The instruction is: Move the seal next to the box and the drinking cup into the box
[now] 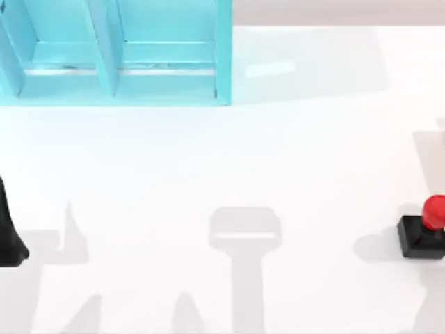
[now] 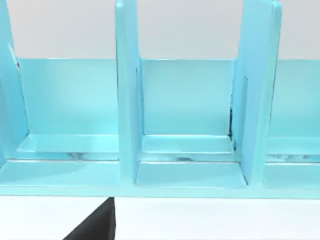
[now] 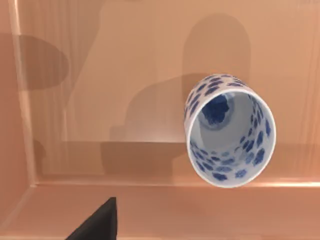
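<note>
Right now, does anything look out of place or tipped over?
No. In the right wrist view, the drinking cup stands upright inside the tan box, its mouth facing the camera. The seal stands upright at the table's right edge.

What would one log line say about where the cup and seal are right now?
cup: inside box | seal: table's right edge | left arm: left edge

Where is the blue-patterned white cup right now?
In the right wrist view, the white porcelain-like cup with blue pattern sits inside the orange-walled box, its open mouth facing the camera, near the box's wall.
</note>
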Available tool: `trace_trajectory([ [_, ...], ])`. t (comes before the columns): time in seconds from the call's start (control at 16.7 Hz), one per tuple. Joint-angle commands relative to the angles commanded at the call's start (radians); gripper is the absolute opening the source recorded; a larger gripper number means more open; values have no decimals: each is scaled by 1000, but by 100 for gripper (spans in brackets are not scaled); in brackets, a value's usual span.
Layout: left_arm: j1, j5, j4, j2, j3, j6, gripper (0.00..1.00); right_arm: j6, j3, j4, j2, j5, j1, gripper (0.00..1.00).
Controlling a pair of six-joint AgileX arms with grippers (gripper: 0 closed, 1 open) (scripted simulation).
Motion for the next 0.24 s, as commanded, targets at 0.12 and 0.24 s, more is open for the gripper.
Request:
trace_trajectory([
  [0.12, 0, 0, 0, 0, 0, 0, 100, -2, 41, -48, -8, 7, 0, 100],
  [0.24, 0, 0, 0, 0, 0, 0, 100, -3, 53, -61, -10, 10, 0, 100],
])
